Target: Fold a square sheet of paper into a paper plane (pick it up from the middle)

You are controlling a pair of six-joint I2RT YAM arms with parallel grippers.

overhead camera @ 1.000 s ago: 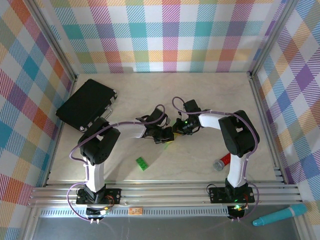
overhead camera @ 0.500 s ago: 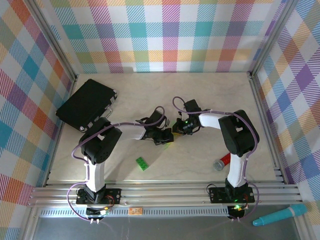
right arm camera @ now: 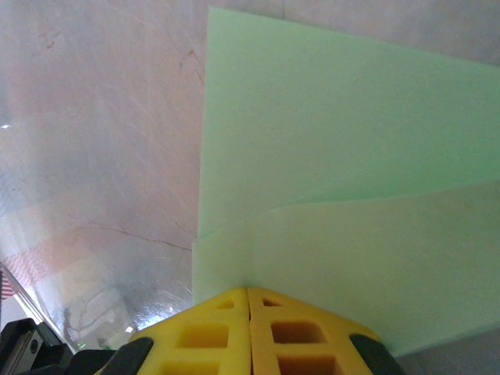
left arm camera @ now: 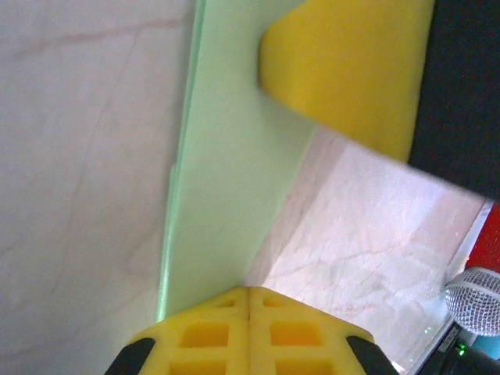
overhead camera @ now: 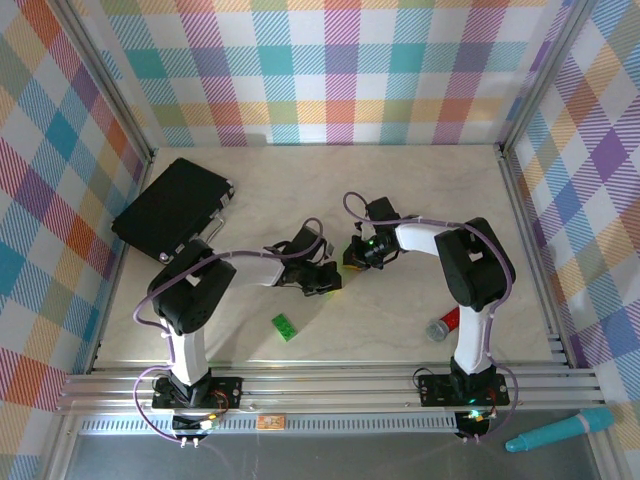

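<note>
The pale-green paper (right arm camera: 328,141) lies on the table under both grippers near the table's middle. In the right wrist view it shows two layers, a folded flap (right arm camera: 351,266) lying over the larger sheet. My right gripper (right arm camera: 248,291) is shut on the edge of this flap. In the left wrist view the paper (left arm camera: 234,156) runs as a narrow strip up from my left gripper (left arm camera: 248,289), which is shut on its end. The right gripper's yellow finger (left arm camera: 344,70) shows at the strip's far end. From above, the left gripper (overhead camera: 322,280) and right gripper (overhead camera: 352,255) sit close together.
A black case (overhead camera: 172,208) lies at the back left. A small bright-green brick (overhead camera: 285,327) sits in front of the left arm. A red and silver object (overhead camera: 441,324) lies beside the right arm. A teal marker (overhead camera: 558,430) rests outside the front rail.
The left gripper has shifted slightly left and the right has stayed still, with the paper still pinched between them. The left forearm has swung a little lower and to the left.
</note>
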